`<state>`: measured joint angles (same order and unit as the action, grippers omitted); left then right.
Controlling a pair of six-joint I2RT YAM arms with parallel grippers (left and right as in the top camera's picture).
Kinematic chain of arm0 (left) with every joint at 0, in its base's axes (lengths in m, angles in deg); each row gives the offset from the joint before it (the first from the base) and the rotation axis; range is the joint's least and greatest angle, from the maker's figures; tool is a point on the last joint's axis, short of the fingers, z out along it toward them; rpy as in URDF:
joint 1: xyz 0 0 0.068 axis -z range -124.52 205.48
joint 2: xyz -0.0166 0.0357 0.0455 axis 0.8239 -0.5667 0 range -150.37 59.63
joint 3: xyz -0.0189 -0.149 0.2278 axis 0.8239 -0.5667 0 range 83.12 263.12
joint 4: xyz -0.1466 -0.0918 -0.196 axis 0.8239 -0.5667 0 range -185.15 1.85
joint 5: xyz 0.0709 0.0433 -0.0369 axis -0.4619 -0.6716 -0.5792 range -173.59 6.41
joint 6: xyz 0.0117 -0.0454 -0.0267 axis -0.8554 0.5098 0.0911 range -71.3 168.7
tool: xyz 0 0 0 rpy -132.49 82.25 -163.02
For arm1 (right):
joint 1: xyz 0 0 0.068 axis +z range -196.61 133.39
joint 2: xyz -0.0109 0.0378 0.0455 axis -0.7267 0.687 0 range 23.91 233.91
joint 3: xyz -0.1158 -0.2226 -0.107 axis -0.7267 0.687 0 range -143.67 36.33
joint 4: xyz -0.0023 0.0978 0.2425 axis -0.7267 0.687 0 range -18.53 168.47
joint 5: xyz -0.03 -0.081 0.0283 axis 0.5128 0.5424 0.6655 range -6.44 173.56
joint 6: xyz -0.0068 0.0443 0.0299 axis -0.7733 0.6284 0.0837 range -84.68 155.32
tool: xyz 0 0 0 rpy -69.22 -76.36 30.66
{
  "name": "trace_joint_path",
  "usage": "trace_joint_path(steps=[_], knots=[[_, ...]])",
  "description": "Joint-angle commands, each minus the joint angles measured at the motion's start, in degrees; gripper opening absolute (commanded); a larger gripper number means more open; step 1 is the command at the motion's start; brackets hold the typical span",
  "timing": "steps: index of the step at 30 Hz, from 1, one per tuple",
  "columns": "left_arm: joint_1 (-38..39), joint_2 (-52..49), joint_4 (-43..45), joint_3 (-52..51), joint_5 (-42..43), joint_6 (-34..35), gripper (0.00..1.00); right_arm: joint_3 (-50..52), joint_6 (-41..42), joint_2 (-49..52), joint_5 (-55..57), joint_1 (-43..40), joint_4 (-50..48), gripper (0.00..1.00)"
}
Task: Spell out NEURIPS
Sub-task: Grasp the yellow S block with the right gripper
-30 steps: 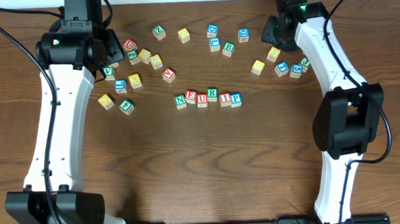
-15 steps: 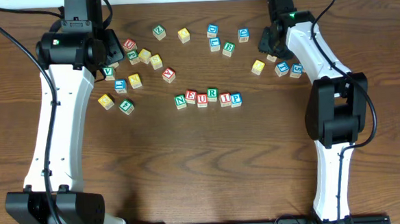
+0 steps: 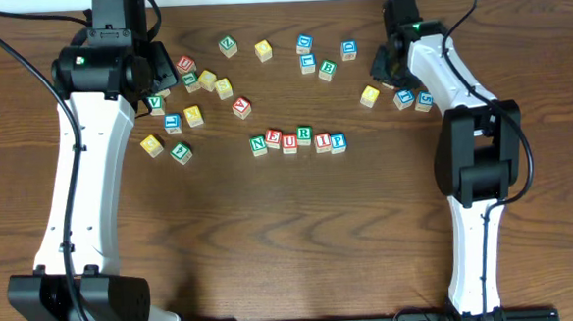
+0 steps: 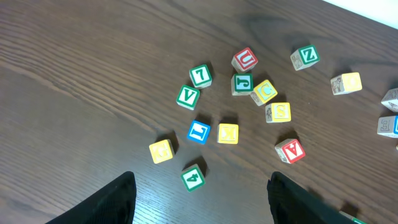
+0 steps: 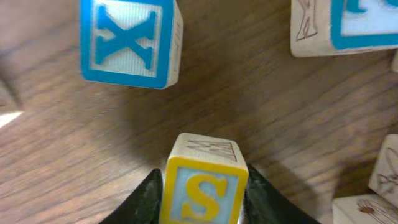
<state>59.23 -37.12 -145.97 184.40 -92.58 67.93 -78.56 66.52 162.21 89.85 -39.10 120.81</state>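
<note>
Six letter cubes stand in a row mid-table: N (image 3: 258, 144), E (image 3: 274, 138), U (image 3: 289, 142), R (image 3: 305, 135), I (image 3: 321, 140), P (image 3: 337, 141). My right gripper (image 3: 388, 70) is low at the back right. In the right wrist view its jaws (image 5: 202, 202) press both sides of a yellow-framed S cube (image 5: 202, 186) that rests on the wood. My left gripper (image 4: 202, 177) hangs open above the left group of cubes, with a green 4 cube (image 4: 193, 177) on the table below the gap.
Loose cubes lie scattered at the back left (image 3: 194, 87) and back middle (image 3: 306, 53). Close to the right gripper are a blue X cube (image 5: 127, 40), a yellow cube (image 3: 370, 95) and two blue ones (image 3: 404, 98). The table's far edge runs just behind.
The right arm came down over the yellow cube, and its jaws narrowed onto that cube's sides. The left arm and the row of cubes have not moved.
</note>
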Motion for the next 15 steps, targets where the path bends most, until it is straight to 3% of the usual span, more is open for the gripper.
trace_joint_path(steps=[1,8,15], knots=[[-0.20,0.52,0.02,-0.57,-0.72,-0.55,0.67,0.31,-1.29,0.92,1.09,-0.94,-0.76,0.31],[-0.20,0.52,0.02,-0.57,-0.72,-0.57,0.67,0.26,-2.12,0.90,1.09,-1.01,-0.94,0.20],[-0.20,0.52,0.02,-0.57,-0.72,-0.55,0.67,0.20,-3.15,-0.94,0.22,-1.09,0.83,0.17]])
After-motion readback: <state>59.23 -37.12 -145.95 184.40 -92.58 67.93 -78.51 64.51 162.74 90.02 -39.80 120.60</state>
